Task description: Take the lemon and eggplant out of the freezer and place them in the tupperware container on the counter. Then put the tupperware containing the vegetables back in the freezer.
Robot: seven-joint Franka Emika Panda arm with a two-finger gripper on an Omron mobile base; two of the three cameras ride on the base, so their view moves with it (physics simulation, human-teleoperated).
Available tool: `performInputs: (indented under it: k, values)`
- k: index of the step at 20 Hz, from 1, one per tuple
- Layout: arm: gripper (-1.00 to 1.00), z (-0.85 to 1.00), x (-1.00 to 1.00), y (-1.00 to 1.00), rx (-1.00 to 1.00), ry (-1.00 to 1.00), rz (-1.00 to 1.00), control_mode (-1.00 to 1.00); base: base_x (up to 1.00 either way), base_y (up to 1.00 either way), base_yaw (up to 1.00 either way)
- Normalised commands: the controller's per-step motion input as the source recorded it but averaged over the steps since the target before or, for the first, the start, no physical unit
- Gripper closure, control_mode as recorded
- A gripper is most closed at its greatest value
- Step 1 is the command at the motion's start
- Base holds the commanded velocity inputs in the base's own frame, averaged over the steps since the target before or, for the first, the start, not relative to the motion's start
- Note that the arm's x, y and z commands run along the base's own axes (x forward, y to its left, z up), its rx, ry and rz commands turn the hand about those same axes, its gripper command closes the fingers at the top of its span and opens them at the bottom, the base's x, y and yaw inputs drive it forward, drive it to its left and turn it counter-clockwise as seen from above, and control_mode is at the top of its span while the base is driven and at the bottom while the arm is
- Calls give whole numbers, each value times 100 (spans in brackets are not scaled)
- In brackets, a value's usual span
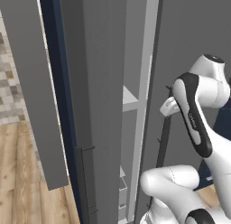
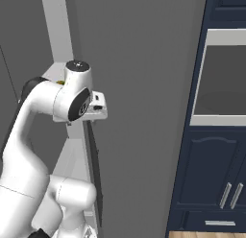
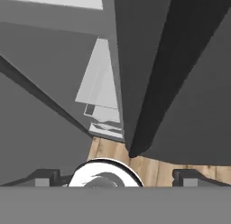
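Observation:
The freezer [image 1: 135, 99] stands wide open and shows its white shelves and drawers [image 3: 103, 105]. The long dark door handle [image 1: 163, 144] [image 2: 93, 158] [image 3: 180, 60] runs down the grey door. My gripper [image 1: 169, 105] [image 2: 98, 107] [image 3: 116, 177] sits at the handle's upper part, open. Its fingertips [image 3: 43, 176] are spread wide and hold nothing. A tiny yellow speck [image 2: 59, 81], perhaps the lemon, peeks over my arm at the shelf edge. The eggplant, the tupperware container and the counter are out of view.
A navy cabinet wall with a built-in oven [image 2: 223, 81] and silver-handled doors [image 2: 230, 195] stands right of the freezer. A second grey door with its own dark handle [image 1: 86, 182] flanks the opening on the left. Wooden floor [image 1: 18, 173] lies beyond.

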Motion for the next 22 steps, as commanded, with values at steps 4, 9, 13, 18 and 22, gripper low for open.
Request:
performInputs:
  k: [4,9,13,18,22]
  values:
    - [-100,37,-71,37,-12,-34,-5,-100,0,0,0]
    - [-100,49,-25,60,-4,-25,-1,-100,0,0,0]
    - [-100,52,11,74,2,-2,0,-100,0,0,0]
    - [-100,41,38,56,7,0,-1,-100,0,0,0]
    - [-100,28,31,47,6,-2,-2,-100,0,0,0]
